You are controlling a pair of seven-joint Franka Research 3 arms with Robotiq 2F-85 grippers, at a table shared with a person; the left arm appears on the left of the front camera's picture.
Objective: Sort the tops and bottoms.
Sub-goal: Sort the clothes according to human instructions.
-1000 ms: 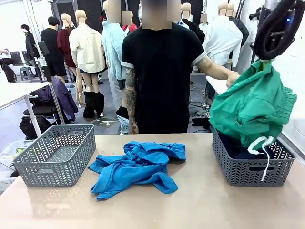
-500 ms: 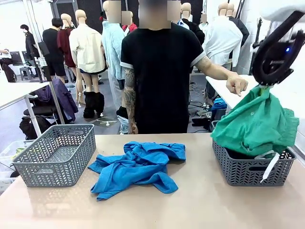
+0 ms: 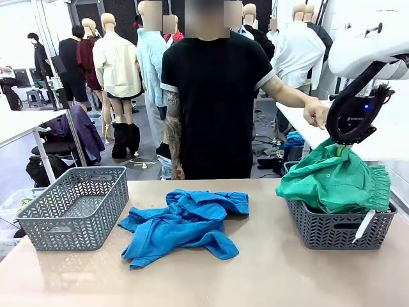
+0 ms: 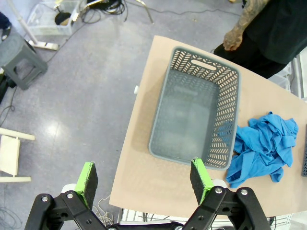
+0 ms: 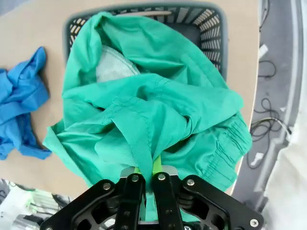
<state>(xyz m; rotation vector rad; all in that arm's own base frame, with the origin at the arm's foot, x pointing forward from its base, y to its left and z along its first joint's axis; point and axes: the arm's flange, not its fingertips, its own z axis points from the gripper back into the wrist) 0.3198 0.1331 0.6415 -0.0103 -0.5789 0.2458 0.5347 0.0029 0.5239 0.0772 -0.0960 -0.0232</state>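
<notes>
The sea-green garment (image 3: 332, 182) is settling lower onto the right basket (image 3: 319, 231), the right gripper (image 3: 338, 148) pinching it; overhanging cloth is threatening to slide off.

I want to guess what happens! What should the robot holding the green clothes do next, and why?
Probably open the right gripper and let go: it is shut on the sea-green garment, which already rests mostly on the right basket.

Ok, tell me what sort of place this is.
Likely a robotics lab or workshop: the right gripper holds a sea-green garment that drapes into a grey basket, blue garments lie on a tan table, cables trail across the bare floor.
</notes>
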